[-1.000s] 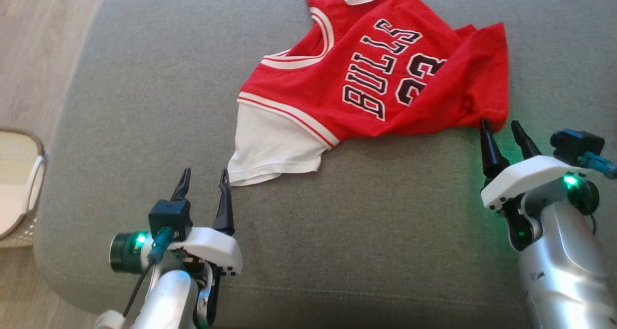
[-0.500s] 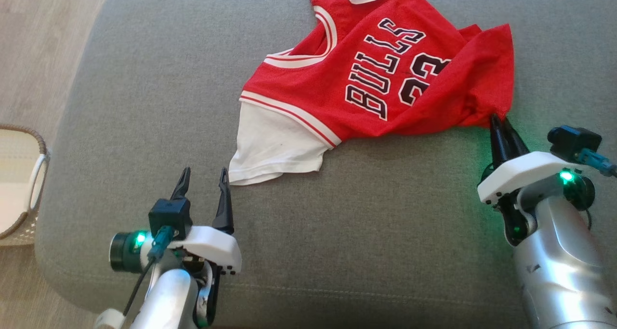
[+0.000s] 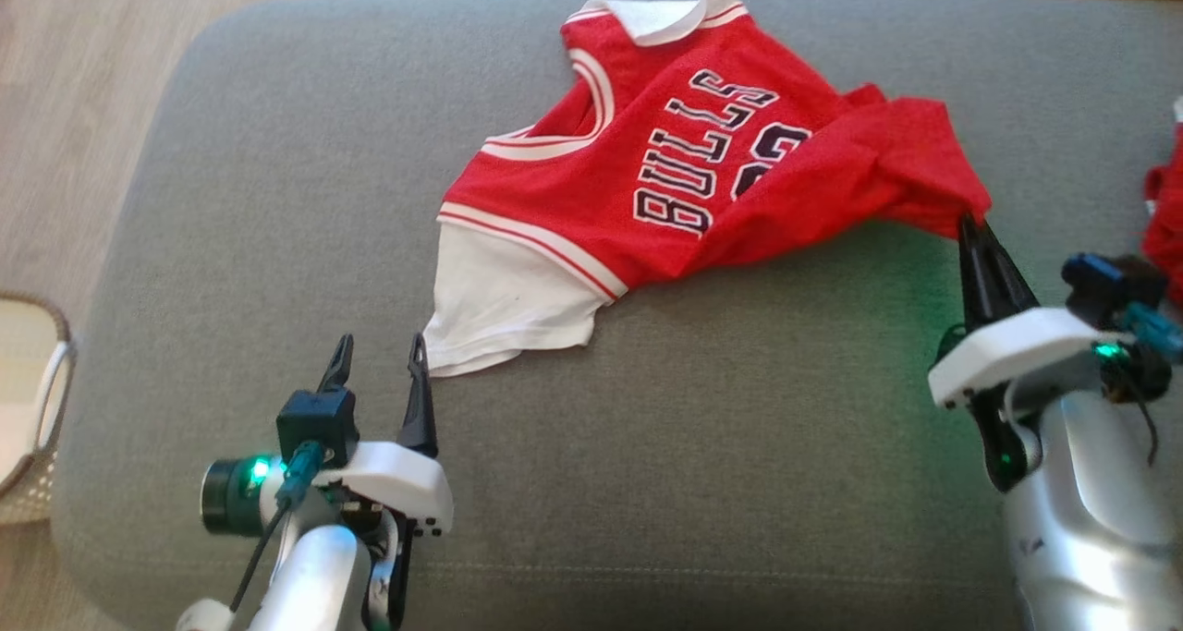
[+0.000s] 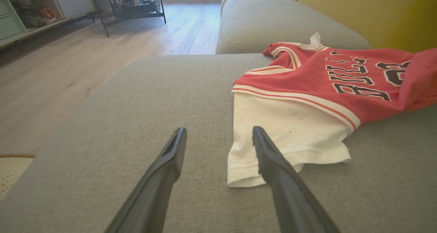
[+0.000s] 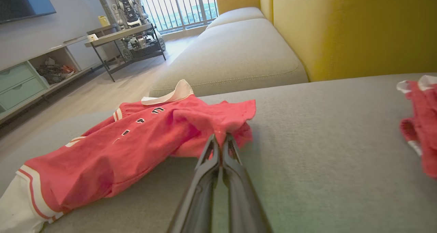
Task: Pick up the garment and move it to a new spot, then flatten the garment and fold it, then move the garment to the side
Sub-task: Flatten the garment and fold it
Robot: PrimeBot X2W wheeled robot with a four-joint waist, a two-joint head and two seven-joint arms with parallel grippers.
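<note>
At the right of the head view, we are pinching our right gripper fully closed on the near corner of the red mesh basketball jersey with white trim and black lettering. The jersey is lying across the upper centre of the grey fabric sofa cushion, and its held corner is tenting up, ready, we judge, for lifting. At lower left, our left gripper is hovering with its fingers spread wide, holding nothing, just beside the jersey's white sleeve, probably to take that end.
</note>
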